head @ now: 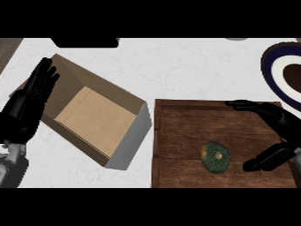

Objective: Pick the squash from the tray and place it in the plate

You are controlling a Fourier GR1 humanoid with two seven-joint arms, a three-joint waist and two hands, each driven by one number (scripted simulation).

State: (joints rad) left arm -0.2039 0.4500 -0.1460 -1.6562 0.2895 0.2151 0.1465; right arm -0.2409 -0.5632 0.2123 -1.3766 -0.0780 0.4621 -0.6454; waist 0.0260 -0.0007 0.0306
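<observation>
On the wooden tray point(178, 132), seen from the head view, lies the squash point(216, 156), a small dark green disc with a pale centre, resting on the tray's floor towards the near edge. The right hand point(284, 132) hangs over the tray just to the right of it, fingers and thumb spread wide in an open C that holds nothing; the thumb tip is near the squash but apart from it. To do this step well, the hand should, I judge, slide left until the squash sits between thumb and fingers, come low enough that the tips pass its widest part, and only then close (a flat round thing may skid across the wood if nudged from one side). The plate point(276, 73), dark blue and white with a brown centre, waits beyond the tray's far right corner, cut by the picture's edge. The left hand point(29, 103) rests open, fingers up, at the left beside a cardboard box point(91, 114). By count: one squash, one tray, one plate, one box, two hands.
</observation>
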